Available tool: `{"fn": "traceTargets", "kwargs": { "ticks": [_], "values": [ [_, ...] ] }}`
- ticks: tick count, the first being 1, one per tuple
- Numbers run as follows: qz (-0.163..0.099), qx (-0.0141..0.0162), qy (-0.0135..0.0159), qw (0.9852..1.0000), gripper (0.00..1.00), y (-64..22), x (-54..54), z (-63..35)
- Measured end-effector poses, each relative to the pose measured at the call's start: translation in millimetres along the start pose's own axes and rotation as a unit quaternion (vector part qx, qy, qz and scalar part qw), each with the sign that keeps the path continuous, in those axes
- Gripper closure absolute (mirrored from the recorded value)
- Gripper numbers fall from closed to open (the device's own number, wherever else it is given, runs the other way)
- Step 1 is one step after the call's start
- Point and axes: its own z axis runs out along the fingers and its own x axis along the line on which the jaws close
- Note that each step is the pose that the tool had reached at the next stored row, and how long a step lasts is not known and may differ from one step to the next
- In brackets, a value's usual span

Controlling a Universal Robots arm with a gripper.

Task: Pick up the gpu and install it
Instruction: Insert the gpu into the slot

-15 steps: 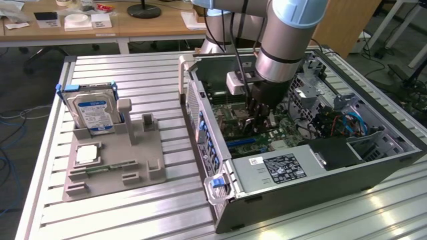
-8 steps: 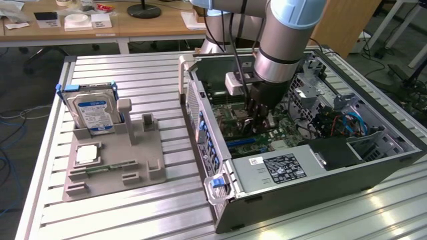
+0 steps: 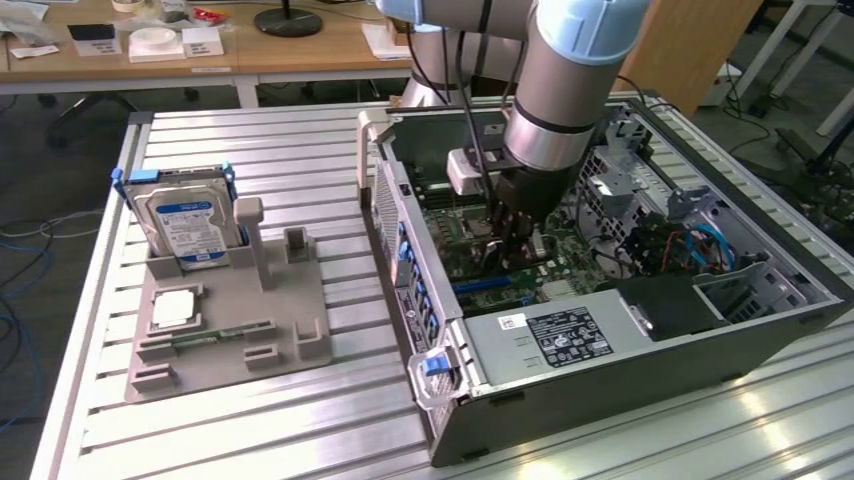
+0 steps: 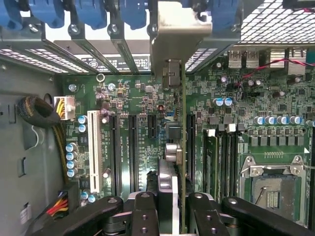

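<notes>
In the wrist view the gpu [image 4: 177, 147] is seen edge-on as a thin dark card with a green board edge. Its silver end bracket [image 4: 179, 34] reaches the case's rear slot openings. My gripper [image 4: 173, 216] is shut on the card, which sits between the black fingers [image 4: 145, 216]. The card hangs upright over the green motherboard [image 4: 133, 108], beside the long black expansion slots [image 4: 134, 152]. I cannot tell whether it touches a slot. In the exterior view my gripper [image 3: 514, 235] reaches down inside the open computer case [image 3: 747, 340], with the gpu [image 3: 515, 256] a dark shape under it.
Blue slot latches [image 4: 93, 12] line the case's rear wall. The memory slots [image 4: 224, 162] and processor socket [image 4: 270, 189] lie beside the card. The power supply [image 3: 561, 335] fills the case's near corner. On the exterior view's left, a grey fixture [image 3: 227, 320] holds a hard drive [image 3: 187, 225] and a green memory stick [image 3: 200, 338].
</notes>
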Motion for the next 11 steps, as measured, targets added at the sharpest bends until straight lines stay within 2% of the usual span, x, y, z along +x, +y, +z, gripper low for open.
{"fn": "traceTargets", "kwargs": {
  "ticks": [5, 11],
  "values": [
    [0.000, -0.0003, 0.0000, 1.0000, 0.72, 4.7, 0.2, 3.8],
    [0.000, -0.0009, 0.0001, 1.0000, 0.72, 5.6, 0.4, 7.9]
  ]
}}
